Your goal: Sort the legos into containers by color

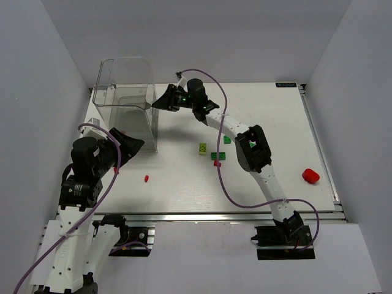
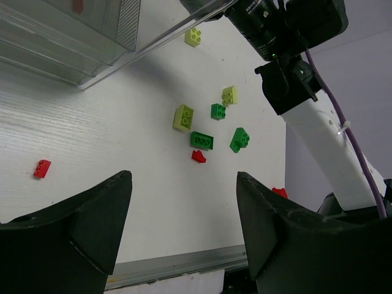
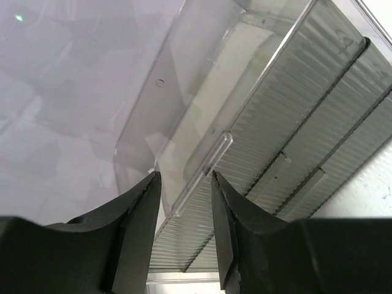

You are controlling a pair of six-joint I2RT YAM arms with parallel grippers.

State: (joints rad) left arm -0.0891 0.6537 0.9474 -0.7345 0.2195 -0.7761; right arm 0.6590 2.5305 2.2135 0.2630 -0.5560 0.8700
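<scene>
1. Seen from above, a white counter (image 1: 275,122) carries a tall clear bin (image 1: 122,76) at its far left. The loose legos (image 1: 218,156) lie scattered near the middle of the counter, well apart from the bin.
2. The right end effector (image 3: 184,179) is raised beside the bin's right wall and aimed in toward its ribbed inner dividers. Its fingers stand partly apart with a narrow gap, and no brick shows between them. A clear edge of the bin is visible through the gap; whether the fingers touch it cannot be told.
3. The left end effector (image 2: 184,184) hovers high over the near-left part of the counter, its fingers wide apart and empty.
4. From the left wrist camera, a small red brick (image 2: 41,168) lies alone off to the left. Farther ahead, a yellow-green brick (image 2: 183,116), a dark green brick (image 2: 201,140) and a second red brick (image 2: 198,157) sit close together.
5. Most bricks are on the counter, so the sorting appears far from finished.
6. The right arm looks to be at the drop-off point. It should lift clear of the bin's rim before swinging back toward the bricks.
7. For the next pick, the lone red brick looks the easiest target. The fingers should be centred over that one brick, lowered straight down, and closed on its flat sides.
8. In the tight cluster, approaching from an outer edge avoids nudging or catching a neighbouring brick.
</scene>
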